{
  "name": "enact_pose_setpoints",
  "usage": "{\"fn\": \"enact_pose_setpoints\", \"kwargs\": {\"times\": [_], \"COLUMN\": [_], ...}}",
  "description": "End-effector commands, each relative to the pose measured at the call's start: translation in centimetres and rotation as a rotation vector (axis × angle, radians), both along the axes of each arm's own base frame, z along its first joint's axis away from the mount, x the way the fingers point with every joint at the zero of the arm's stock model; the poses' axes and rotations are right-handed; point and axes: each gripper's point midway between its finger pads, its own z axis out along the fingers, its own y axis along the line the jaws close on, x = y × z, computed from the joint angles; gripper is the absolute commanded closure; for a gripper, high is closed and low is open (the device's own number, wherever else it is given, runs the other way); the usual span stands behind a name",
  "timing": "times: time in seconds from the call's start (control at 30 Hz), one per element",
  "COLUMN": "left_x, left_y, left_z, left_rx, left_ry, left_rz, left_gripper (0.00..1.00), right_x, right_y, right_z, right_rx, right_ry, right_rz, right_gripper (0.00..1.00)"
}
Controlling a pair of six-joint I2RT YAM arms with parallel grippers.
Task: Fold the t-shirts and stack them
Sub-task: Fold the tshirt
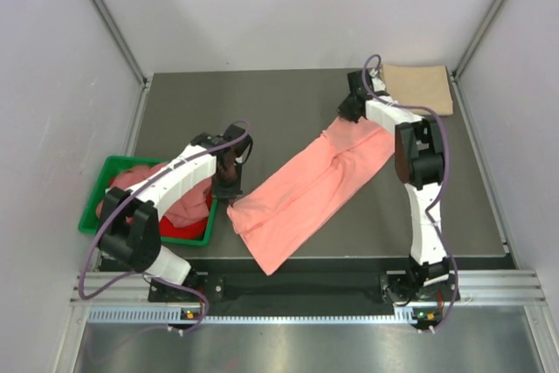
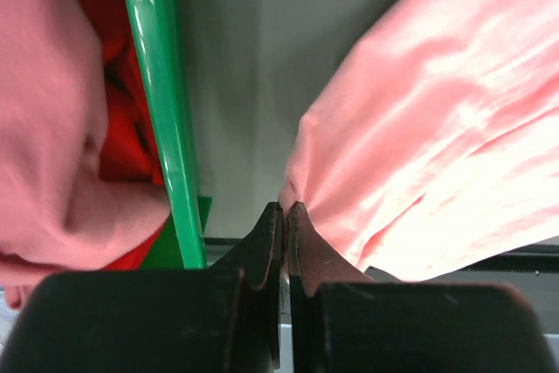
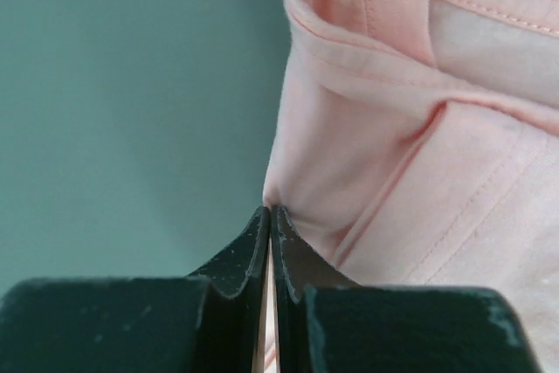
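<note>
A salmon-pink t-shirt [image 1: 306,194] lies stretched out diagonally across the dark table. My left gripper [image 1: 229,191] is shut on its near-left corner, and the left wrist view shows the cloth [image 2: 437,128] pinched at the tips of that gripper [image 2: 286,209]. At the shirt's far end, by the collar, my right gripper [image 1: 348,113] is also shut. In the right wrist view a fold of the pink cloth [image 3: 393,172] is caught between the tips of that gripper [image 3: 269,211]. A folded tan-beige t-shirt [image 1: 419,86] lies at the back right corner.
A green plastic bin [image 1: 94,203] stands at the left edge, just left of my left gripper. It holds a crumpled pink shirt [image 1: 131,181] and a red one [image 1: 179,226]. In the left wrist view the bin's rim [image 2: 157,85] passes close by. Grey walls enclose the table.
</note>
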Motion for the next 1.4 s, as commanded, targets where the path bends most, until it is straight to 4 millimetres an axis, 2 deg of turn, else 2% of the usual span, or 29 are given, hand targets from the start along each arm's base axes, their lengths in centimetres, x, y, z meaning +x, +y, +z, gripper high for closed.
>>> {"fn": "enact_pose_setpoints", "kwargs": {"times": [0.0,0.07,0.1,0.17,0.2,0.23,0.27,0.3,0.33,0.37,0.4,0.47,0.63,0.67,0.7,0.73,0.83,0.97,1.0,1.07,1.1,1.13,1.17,1.2,1.23,1.27,1.3,1.33,1.37], "left_x": [-2.1,-2.3,-2.7,-2.8,-2.9,-2.9,-2.9,-2.9,-2.9,-2.9,-2.9,-3.1,-3.0,-2.9,-2.9,-2.8,-1.9,1.0,2.1,2.7,2.9,3.1,3.3,3.5,4.1,3.7,3.7,3.6,3.2], "left_y": [0.2,0.1,0.1,-0.1,-0.1,-0.2,-0.3,-0.4,-0.4,-0.4,-0.4,-0.2,-0.2,0.0,0.1,0.3,1.0,-1.4,-2.5,-4.4,-5.2,-6.3,-6.9,-7.4,-8.3,-9.2,-9.9,-11.3,-12.0], "left_z": [0.2,0.1,-0.3,-0.9,-1.1,-1.3,-1.4,-1.6,-1.8,-2.0,-2.1,-2.7,-3.5,-3.5,-3.3,-3.1,-1.5,1.3,1.7,2.0,2.1,2.2,1.9,1.8,1.9,1.8,1.9,2.1,2.0], "left_rx": [-0.013,-0.026,-0.031,-0.05,-0.055,-0.06,-0.065,-0.067,-0.07,-0.067,-0.062,-0.044,-0.024,-0.009,0.003,0.015,0.062,-0.052,-0.097,-0.188,-0.226,-0.277,-0.3,-0.322,-0.355,-0.403,-0.431,-0.469,-0.491], "left_ry": [0.027,0.012,0.02,0.009,0.008,0.008,0.006,0.002,0.003,0.008,0.012,0.033,0.063,0.066,0.065,0.061,0.019,-0.089,-0.124,-0.129,-0.131,-0.131,-0.124,-0.126,-0.15,-0.13,-0.133,-0.149,-0.138], "left_rz": [0.031,0.041,0.044,0.063,0.071,0.079,0.091,0.097,0.1,0.103,0.107,0.114,0.108,0.104,0.102,0.102,0.092,0.016,-0.004,-0.068,-0.09,-0.114,-0.14,-0.149,-0.165,-0.182,-0.195,-0.228,-0.243], "left_gripper": [1.0,1.0,1.0,1.0,1.0,1.0,1.0,1.0,1.0,1.0,1.0,0.97,0.73,0.7,0.68,0.67,0.65,0.64,0.64,0.65,0.65,0.66,0.66,0.68,0.68,0.69,0.7,0.7,0.69], "right_x": [0.7,1.8,2.2,3.8,4.2,5.4,5.9,6.3,6.7,7.6,8.0,9.0,10.6,11.1,11.2,11.8,12.3,11.8,11.4,10.5,10.0,9.3,8.8,7.8,7.0,6.4,5.6,4.6,3.7], "right_y": [7.6,10.0,10.5,12.4,12.8,13.9,14.2,14.3,14.5,14.7,14.7,14.8,15.1,15.4,15.6,15.7,15.7,15.1,15.0,14.2,13.6,12.9,12.3,11.4,10.1,9.2,7.4,6.3,5.4], "right_z": [-1.3,0.2,-0.5,1.3,0.0,1.8,1.6,-0.2,-0.2,0.9,0.1,0.7,2.2,3.1,2.4,3.8,4.4,7.2,10.5,11.3,15.1,14.5,15.4,19.0,16.9,17.3,20.0,17.6,19.3], "right_rx": [0.135,0.173,0.175,0.203,0.207,0.232,0.24,0.239,0.243,0.252,0.252,0.271,0.29,0.3,0.299,0.301,0.284,0.238,0.24,0.204,0.2,0.184,0.177,0.178,0.164,0.16,0.152,0.142,0.139], "right_ry": [-0.053,-0.118,-0.122,-0.197,-0.192,-0.241,-0.245,-0.228,-0.238,-0.275,-0.276,-0.326,-0.418,-0.454,-0.453,-0.488,-0.534,-0.568,-0.611,-0.605,-0.651,-0.624,-0.627,-0.667,-0.61,-0.609,-0.647,-0.6,-0.623], "right_rz": [0.135,0.184,0.196,0.231,0.238,0.257,0.262,0.261,0.262,0.262,0.256,0.253,0.256,0.26,0.265,0.276,0.298,0.34,0.353,0.384,0.395,0.411,0.412,0.408,0.398,0.39,0.374,0.365,0.357], "right_gripper": [1.0,1.0,1.0,1.0,1.0,1.0,1.0,1.0,1.0,1.0,1.0,1.0,1.0,1.0,0.99,0.98,0.84,0.67,0.61,0.57,0.53,0.52,0.5,0.48,0.47,0.46,0.45,0.44,0.44]}}
